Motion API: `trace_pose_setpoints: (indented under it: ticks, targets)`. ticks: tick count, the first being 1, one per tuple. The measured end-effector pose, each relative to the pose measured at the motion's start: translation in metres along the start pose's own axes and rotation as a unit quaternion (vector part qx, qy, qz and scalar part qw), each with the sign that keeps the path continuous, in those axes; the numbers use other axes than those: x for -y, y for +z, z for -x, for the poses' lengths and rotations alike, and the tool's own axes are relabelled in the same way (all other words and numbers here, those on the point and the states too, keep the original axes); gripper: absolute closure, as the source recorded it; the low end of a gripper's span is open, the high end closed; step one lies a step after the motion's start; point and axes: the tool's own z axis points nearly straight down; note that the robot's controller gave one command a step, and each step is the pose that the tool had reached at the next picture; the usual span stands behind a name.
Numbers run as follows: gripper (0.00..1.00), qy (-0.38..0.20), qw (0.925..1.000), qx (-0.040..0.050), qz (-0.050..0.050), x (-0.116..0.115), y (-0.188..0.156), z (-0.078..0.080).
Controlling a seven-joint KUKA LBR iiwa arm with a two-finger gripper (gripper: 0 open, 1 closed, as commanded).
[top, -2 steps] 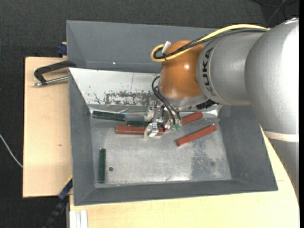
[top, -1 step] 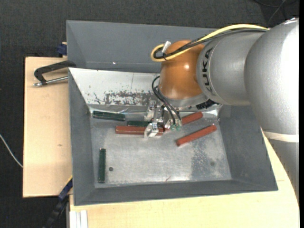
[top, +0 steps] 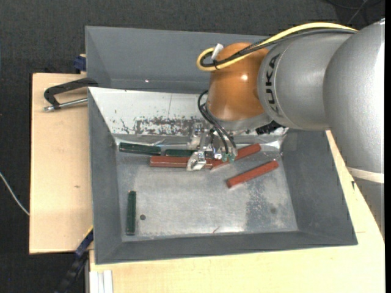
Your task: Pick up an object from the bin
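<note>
My gripper (top: 200,157) reaches down near the back middle of the bin, its metal fingertips resting among a small cluster of sticks. A brown-red stick (top: 168,162) lies flat just left of the fingertips, touching or nearly touching them. Behind it lies a dark green stick (top: 142,148) with another green piece (top: 177,153) beside it. A red stick (top: 247,152) pokes out to the right of the gripper, partly hidden under it. A second red stick (top: 252,174) lies tilted a little further front right.
A dark green stick (top: 131,212) lies alone, lengthwise, by the front left wall, with a small dark dot (top: 142,218) beside it. The arm and its orange cover hang over the bin's back right.
</note>
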Motion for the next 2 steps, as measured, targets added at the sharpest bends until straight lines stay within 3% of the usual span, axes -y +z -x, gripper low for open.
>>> trace_pose_setpoints:
  ticks: [1, 2]
  targets:
    - [1.00, 0.000, 1.0000, -0.0038, -0.001, 0.001, 0.019, -0.001]
    - [1.00, 0.000, 1.0000, 0.0018, 0.000, -0.001, -0.073, 0.003]
